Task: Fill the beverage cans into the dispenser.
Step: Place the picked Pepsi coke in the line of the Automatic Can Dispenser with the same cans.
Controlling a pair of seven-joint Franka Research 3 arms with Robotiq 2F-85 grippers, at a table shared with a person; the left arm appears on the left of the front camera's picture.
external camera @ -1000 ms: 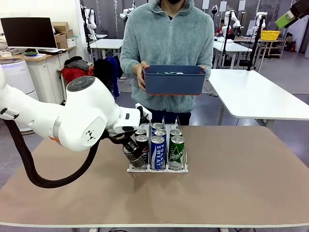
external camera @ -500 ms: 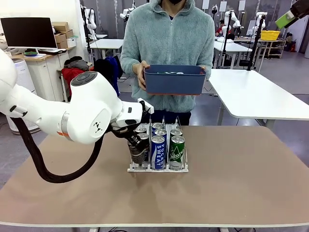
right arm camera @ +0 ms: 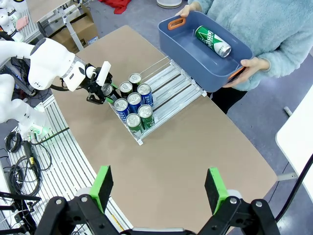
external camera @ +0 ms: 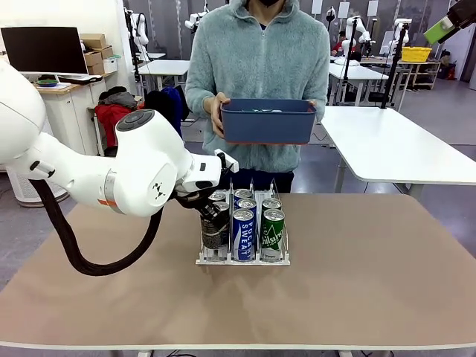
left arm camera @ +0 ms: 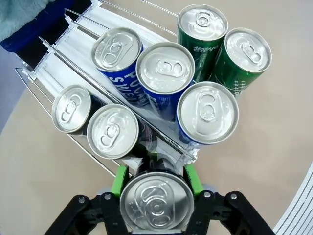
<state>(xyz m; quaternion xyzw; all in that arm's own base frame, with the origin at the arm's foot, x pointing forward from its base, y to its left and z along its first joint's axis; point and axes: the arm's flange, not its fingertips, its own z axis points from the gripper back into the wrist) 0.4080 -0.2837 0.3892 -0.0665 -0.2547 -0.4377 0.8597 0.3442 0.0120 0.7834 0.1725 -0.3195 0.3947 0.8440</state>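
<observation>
My left gripper [external camera: 213,227] is shut on a dark can [left arm camera: 156,201] at the front end of the dispenser's [external camera: 242,259] left lane; green pads [left arm camera: 119,179] clamp its sides. Right behind it in that lane stand two dark cans [left arm camera: 112,131]. The middle lane holds three blue Pocari Sweat cans [external camera: 243,233], and the right lane two green cans [external camera: 272,234]. Across the table a person holds a dark blue bin [external camera: 268,123] with one green can [right arm camera: 212,41] lying inside. High above the table, my right gripper [right arm camera: 159,188] is open and holds nothing.
The dispenser's [right arm camera: 164,95] far half is bare white lanes with wire dividers. Brown tabletop [external camera: 372,282] stretches open to the right and front. My left arm's white elbow [external camera: 145,175] bulks over the table's left side. Other tables stand behind the person.
My left gripper has carried the dark can up against the front of the left lane. The person and the bin have barely moved.
</observation>
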